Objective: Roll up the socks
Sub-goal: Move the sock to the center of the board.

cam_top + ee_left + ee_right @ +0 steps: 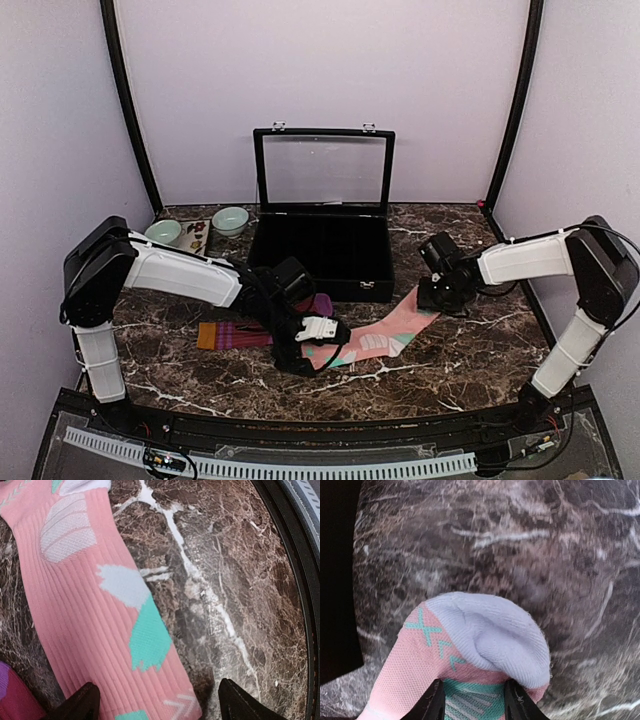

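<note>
Right gripper (472,702) stands narrow, pinching the salmon-pink sock (485,635) just behind its white toe. The left gripper (160,707) gapes wide over the sock's other end. The maroon sock (235,335) lies flat just beside it on the marble table (470,360). To roll well, the toe wants folding tightly over, square to the ribs, with the left jaws steadying the leg. The veined marble looks slick. Lilac walls enclose it, with an open black case (325,255) behind.

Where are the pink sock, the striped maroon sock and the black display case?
pink sock (75,630): left wrist view, ribbed leg.
striped maroon sock (235,334): top external view, striped middle.
black display case (350,285): top external view, front wall.
</note>
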Motion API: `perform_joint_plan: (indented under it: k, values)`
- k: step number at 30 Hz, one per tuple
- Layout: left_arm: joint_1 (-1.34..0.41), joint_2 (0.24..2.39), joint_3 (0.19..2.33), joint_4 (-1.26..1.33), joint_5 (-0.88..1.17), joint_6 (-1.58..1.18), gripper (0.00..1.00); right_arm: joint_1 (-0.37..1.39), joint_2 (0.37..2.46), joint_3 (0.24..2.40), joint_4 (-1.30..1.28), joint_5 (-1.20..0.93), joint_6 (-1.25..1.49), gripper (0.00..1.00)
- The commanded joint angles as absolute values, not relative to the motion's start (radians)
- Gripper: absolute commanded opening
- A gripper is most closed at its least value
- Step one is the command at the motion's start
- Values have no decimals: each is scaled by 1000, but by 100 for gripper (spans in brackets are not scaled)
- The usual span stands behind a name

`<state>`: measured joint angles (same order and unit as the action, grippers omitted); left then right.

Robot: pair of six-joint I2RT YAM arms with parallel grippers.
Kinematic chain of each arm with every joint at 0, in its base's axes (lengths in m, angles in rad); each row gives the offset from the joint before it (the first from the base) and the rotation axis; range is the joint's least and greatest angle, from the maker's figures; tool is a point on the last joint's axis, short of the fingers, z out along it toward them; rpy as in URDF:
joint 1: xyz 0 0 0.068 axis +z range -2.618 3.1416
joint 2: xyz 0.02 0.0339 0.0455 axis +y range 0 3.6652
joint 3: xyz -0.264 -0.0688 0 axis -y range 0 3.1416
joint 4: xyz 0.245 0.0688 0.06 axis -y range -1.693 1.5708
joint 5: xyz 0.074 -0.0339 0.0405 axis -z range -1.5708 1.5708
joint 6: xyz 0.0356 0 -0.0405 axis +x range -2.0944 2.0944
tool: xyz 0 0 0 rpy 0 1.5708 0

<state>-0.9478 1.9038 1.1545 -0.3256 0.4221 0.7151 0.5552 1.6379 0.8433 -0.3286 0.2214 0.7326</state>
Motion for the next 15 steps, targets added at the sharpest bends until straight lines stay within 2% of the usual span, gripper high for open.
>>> perform_joint_plan:
  k: [1, 7, 12, 15]
  values:
    - [-960, 1905, 1158, -298, 457, 709, 84, 511, 1695, 888, -335, 227, 649, 40]
    - [-962, 1906, 1192, -317, 512, 689, 82, 491, 1756, 967, -324, 229, 582, 40]
    - [-956, 1883, 1256, -486, 588, 715, 91, 486, 1822, 1054, -314, 228, 522, 41]
    - [-935, 1833, 1263, -572, 638, 722, 93, 478, 1847, 1099, -303, 240, 485, 41]
